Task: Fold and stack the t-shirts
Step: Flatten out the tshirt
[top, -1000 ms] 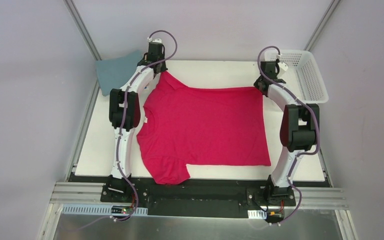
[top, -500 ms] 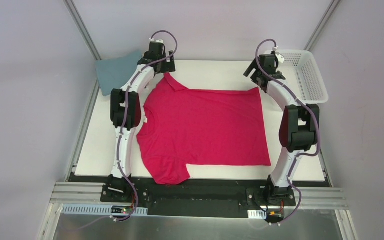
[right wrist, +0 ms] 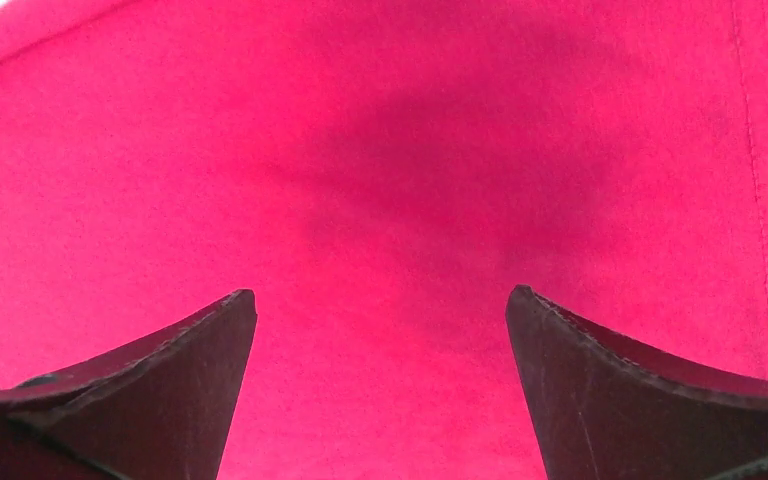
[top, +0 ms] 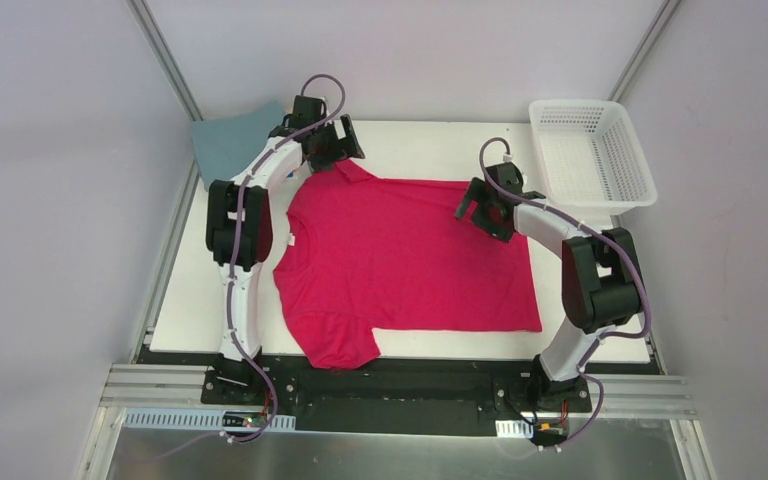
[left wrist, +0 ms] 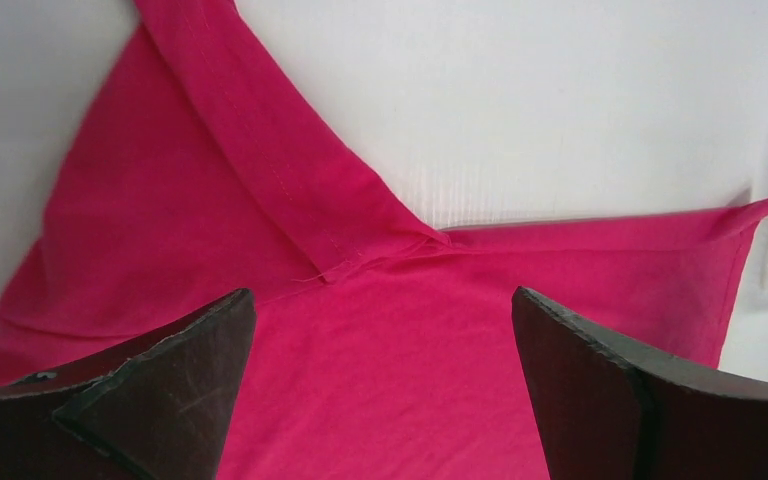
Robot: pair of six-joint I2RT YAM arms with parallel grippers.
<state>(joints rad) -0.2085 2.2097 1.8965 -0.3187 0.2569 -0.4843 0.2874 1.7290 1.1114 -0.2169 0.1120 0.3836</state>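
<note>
Since the crimson-pink t-shirt [top: 400,260] lies spread flat on the table [top: 430,140], we treat the first fold as not yet made. In the top view its long axis, collar to hem, runs from 9 o'clock to 3 o'clock, with the collar at 9. The far sleeve [top: 348,172] points to 11 o'clock.

The left gripper [top: 345,158] hangs over that sleeve's armpit seam. Its wrist view shows the fingers wide apart with nothing between them. The right gripper [top: 468,208] hangs over the cloth just inside the far hem corner, at 1 o'clock. Its fingers are likewise apart and empty, and its wrist view shows only crimson cloth below. We cannot tell whether either gripper touches the cloth.

Each arm is thus nearer to its own end of the far edge. We judge that the coming move is to pinch that edge at both ends and carry it toward 6 o'clock, across the long axis.

A folded teal-grey t-shirt [top: 232,140] rests at 10 o'clock, on the table corner. A white mesh basket [top: 592,150] stands at 2 o'clock, close to the far hem corner.
</note>
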